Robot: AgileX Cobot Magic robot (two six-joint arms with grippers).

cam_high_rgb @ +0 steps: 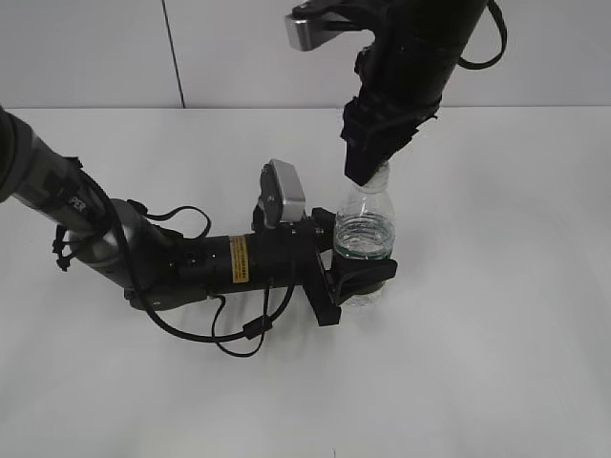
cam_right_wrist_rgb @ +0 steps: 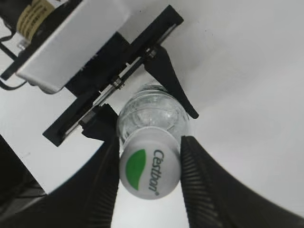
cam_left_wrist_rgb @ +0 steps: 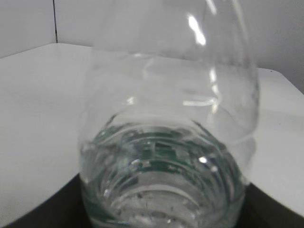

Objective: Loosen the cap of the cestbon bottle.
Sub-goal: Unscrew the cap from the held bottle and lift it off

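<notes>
Grip matters: left gripper (cam_high_rgb: pixel 366 272) clamps the bottle (cam_high_rgb: pixel 364 234) low, right gripper (cam_right_wrist_rgb: pixel 149 168) pinches the cap (cam_right_wrist_rgb: pixel 149 170); twist squarely, without tilting.

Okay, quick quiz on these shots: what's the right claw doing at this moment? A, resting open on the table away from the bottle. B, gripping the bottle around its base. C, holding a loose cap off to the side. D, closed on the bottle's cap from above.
D: the right claw has a finger pressed on each side of the cap atop the cestbon bottle, while the left claw holds the body low down.
</notes>
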